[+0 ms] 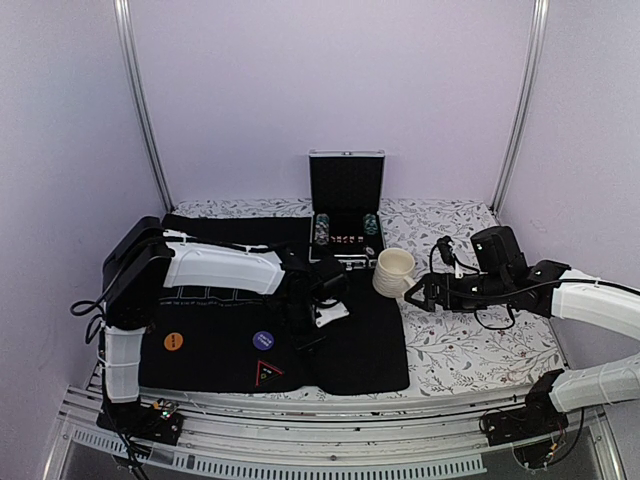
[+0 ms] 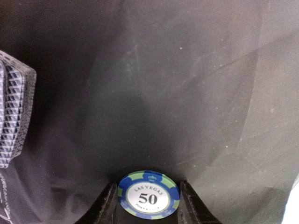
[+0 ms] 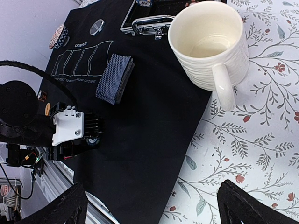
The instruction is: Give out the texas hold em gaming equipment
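One round blue-and-green poker chip marked 50 [image 2: 148, 196] sits pinched by its edges between the fingers of your left end effector [image 2: 148, 184], over the black cloth mat [image 2: 187, 93]. A blue-grey patterned card deck [image 2: 14, 112] lies nearby. Your right end effector [image 3: 149, 205] gapes wide beside the cream ribbed mug [image 3: 210, 42].

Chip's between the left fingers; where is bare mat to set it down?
Free: black mat beyond the poker chip, right of the card deck; mat strip in front of the mug. Crowded: near edge by orange button and purple button.
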Robot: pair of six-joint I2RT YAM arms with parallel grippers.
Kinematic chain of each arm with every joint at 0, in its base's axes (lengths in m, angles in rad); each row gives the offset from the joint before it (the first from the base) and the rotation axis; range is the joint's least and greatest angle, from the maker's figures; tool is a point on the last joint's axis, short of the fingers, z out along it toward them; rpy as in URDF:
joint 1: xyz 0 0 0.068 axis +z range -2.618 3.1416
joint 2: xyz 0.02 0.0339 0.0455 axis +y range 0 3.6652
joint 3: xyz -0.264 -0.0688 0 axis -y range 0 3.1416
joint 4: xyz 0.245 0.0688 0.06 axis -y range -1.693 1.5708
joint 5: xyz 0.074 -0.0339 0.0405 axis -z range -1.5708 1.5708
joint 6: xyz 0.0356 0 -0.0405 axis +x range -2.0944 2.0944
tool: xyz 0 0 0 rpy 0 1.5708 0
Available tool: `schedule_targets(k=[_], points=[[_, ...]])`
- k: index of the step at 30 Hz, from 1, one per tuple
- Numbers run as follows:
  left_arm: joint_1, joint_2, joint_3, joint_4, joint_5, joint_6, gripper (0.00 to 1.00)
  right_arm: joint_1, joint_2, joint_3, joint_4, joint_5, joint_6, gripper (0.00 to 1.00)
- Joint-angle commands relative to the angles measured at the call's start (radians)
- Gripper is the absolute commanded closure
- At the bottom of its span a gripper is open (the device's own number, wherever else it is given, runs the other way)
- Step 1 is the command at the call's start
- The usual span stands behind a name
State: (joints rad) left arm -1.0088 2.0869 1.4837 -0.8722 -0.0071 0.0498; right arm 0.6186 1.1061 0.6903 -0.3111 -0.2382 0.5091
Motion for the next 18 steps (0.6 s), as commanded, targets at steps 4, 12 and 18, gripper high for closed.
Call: schedule_targets(k=[4,12,18], points=[[0.018,-0.011,-0.024,-0.054,0.017,0.001,0.67,-0.005,-0.030,-0.007,-0.009,0.006,0.003,0.01],[0.021,-0.060,-0.011,-0.023,0.027,-0.014,0.68,-0.006,-0.040,-0.008,-0.016,0.011,0.000,0.01],[0.033,-0.096,-0.008,-0.019,0.019,-0.019,0.68,-0.004,-0.054,-0.005,-0.019,0.016,0.000,0.01]])
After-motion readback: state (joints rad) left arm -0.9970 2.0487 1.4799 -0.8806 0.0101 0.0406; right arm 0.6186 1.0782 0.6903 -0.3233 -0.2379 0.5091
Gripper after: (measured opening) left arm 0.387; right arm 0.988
